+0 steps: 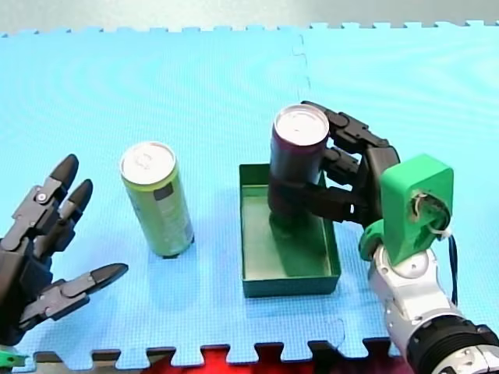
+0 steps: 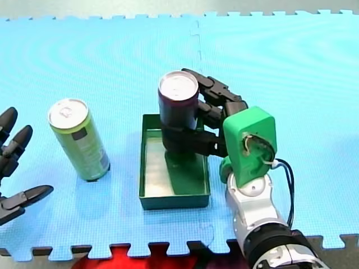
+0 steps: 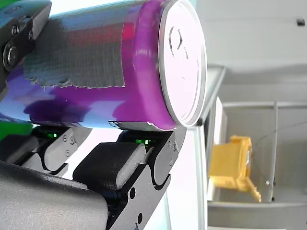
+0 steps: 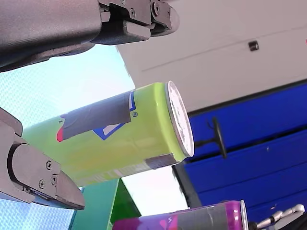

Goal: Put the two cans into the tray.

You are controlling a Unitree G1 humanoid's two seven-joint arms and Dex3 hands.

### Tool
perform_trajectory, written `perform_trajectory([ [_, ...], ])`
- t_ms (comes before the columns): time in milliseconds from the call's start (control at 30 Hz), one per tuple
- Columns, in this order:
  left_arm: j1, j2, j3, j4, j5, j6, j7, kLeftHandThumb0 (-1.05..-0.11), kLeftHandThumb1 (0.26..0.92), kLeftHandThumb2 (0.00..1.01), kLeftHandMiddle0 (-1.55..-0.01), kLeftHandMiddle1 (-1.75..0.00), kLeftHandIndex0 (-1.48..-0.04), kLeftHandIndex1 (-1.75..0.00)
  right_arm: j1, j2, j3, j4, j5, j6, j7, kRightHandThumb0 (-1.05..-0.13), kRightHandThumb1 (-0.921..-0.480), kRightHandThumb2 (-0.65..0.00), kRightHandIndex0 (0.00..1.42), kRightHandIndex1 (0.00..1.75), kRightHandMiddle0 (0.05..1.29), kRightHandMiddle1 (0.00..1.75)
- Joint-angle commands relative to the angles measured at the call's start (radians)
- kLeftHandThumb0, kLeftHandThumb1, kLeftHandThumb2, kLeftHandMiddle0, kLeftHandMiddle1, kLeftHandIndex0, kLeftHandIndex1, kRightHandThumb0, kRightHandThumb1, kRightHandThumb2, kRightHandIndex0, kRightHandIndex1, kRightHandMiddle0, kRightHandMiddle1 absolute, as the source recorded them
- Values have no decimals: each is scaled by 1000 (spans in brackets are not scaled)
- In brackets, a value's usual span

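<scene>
1. Head views: the purple can [image 1: 296, 167] is clasped upright by the right hand [image 1: 347, 175], whose fingers wrap it from 3 o'clock. It is held over the 12 o'clock end of the green tray [image 1: 290, 287]; whether it touches the tray floor cannot be told. The green can [image 1: 160, 206] stands on the foam mat [image 1: 156, 86] at the tray's 9 o'clock. The left hand [image 1: 39, 249], at 8 o'clock of that can, holds nothing.
2. First wrist view: the purple can is pressed by the right hand's fingers [image 3: 110, 165].
3. Second wrist view: the green can is seen between dark fingers [image 4: 33, 177], with the tray beside it.
</scene>
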Motion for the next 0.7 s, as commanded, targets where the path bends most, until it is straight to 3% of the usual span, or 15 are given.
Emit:
perform_trajectory([
  [0,6,8,5,-8,-6,6,-2,-1048,732,0,-214,-3,-169,-4,-6,-2,-3,3,4,-20,1,-413,-766,0,1283,0,1108,1],
  [367,27,9,4,-42,-8,22,-2,-1048,723,0,-212,-1,-168,-2,6,-9,0,16,-10,-42,-9,-413,-764,0,1283,0,1107,0],
  [667,35,5,1,-56,-6,24,1,-1048,720,0,-210,0,-168,-2,11,-11,-6,29,-10,-41,-5,-403,-761,0,1290,3,1116,3],
])
